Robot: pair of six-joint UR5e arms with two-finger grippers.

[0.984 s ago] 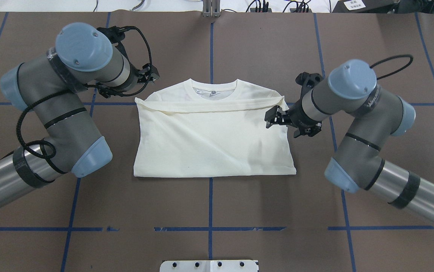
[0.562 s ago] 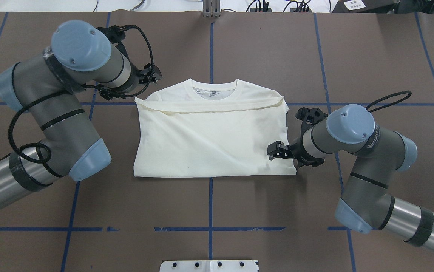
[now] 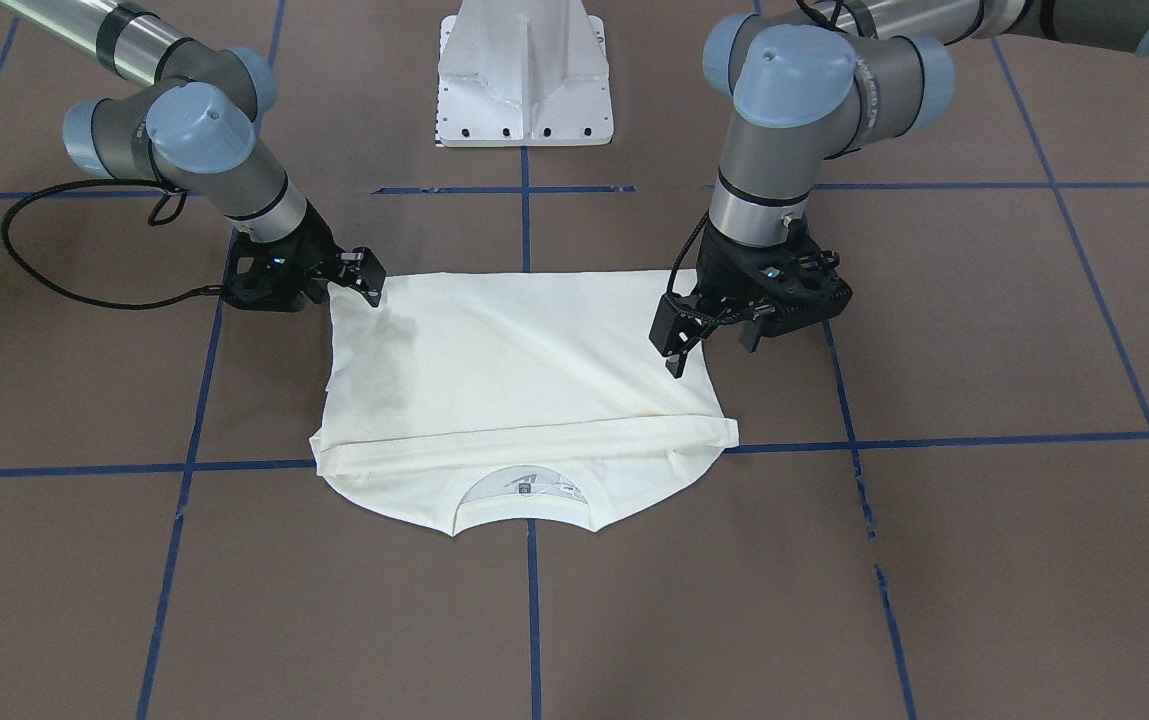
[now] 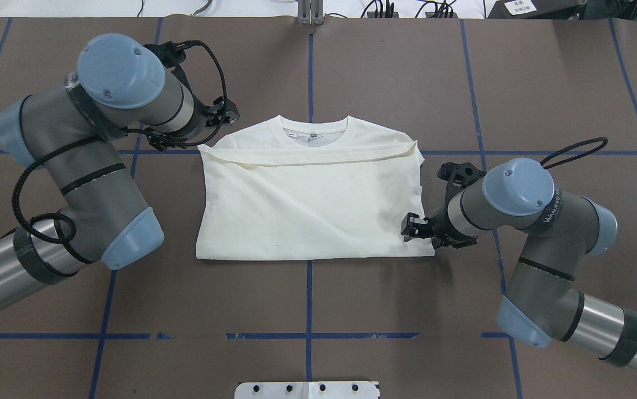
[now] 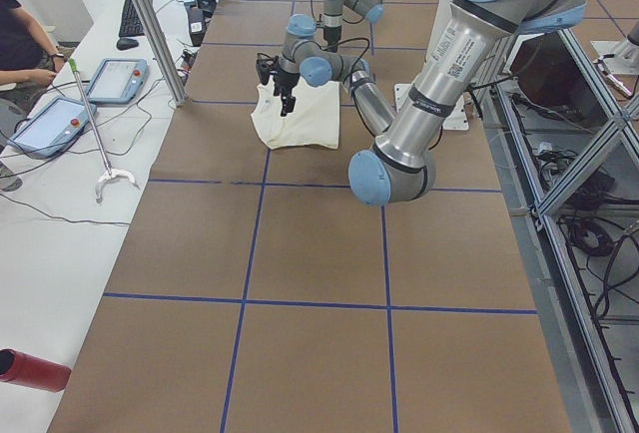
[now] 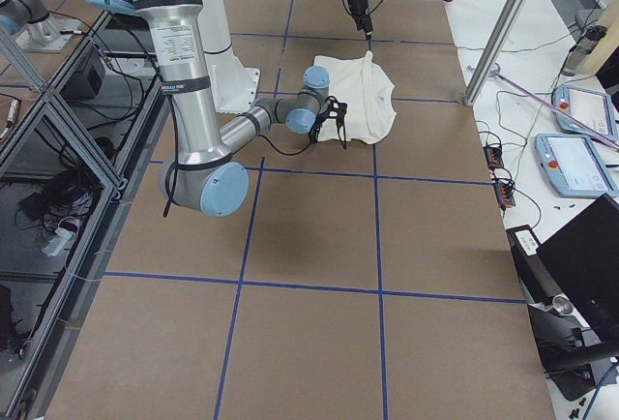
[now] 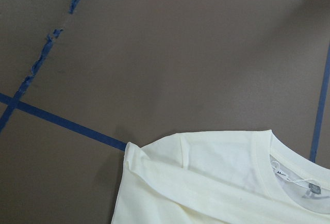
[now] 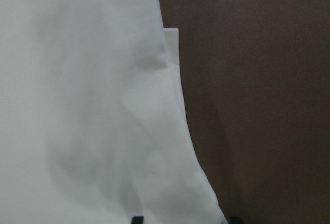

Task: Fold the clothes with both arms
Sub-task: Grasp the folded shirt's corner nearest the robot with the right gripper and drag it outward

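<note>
The black two-finger right gripper [image 4: 408, 228] has its jaws apart, astride the near right corner of the folded cream long-sleeved T-shirt [image 4: 307, 205]. The left gripper [image 4: 229, 112] hangs parted and empty beside its far left shoulder, above the brown table [image 4: 307, 310].

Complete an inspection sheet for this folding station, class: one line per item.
Surface: brown table, blue tape grid, lying flat.
Job's things: cream T-shirt, folded, plain side up, collar away from the robot.
Clutter: nothing seen on the table.
Grippers: right gripper open at the shirt's near right corner; left gripper by the far left shoulder, jaws unclear.
Cables: black cables loop off both wrists.
Surroundings: white pedestal base; side bench with teach pendants; a person at it.
</note>
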